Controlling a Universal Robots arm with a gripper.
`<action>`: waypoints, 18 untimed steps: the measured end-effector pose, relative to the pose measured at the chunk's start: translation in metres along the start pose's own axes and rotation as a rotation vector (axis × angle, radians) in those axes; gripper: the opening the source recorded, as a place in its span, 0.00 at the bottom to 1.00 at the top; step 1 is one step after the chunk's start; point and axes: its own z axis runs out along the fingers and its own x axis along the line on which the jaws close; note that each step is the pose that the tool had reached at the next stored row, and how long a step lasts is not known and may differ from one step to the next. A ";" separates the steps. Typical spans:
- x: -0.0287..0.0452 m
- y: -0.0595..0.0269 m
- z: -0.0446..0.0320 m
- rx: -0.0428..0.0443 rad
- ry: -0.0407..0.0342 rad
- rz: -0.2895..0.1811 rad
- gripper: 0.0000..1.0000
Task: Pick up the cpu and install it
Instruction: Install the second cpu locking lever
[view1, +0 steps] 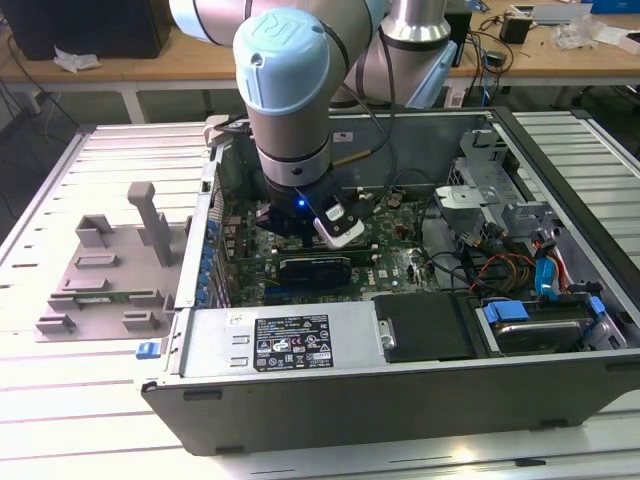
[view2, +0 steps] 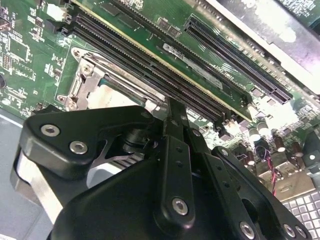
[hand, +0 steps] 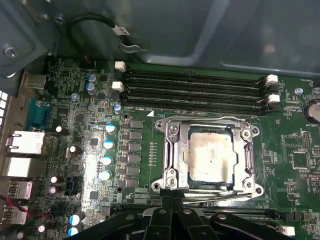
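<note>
The computer case (view1: 400, 390) lies open on the table (view1: 60, 420). The tray (view1: 105, 275) sits on the table beside the case, on the exterior view's left. The arm reaches down into the case, over the board (hand: 90, 125). On the board, the cpu (hand: 210, 155) lies in the socket (hand: 172, 150). The long slots (hand: 192, 90) run just beside the socket. The gripper (hand: 172, 210) hangs near the socket's edge.
</note>
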 end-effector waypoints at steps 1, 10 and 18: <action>0.0002 -0.0003 -0.0001 -0.0004 -0.0002 0.000 0.11; 0.0043 -0.0025 0.0002 -0.0096 -0.0084 -0.001 0.11; 0.0105 -0.0038 0.0048 -0.0339 -0.0300 -0.004 0.11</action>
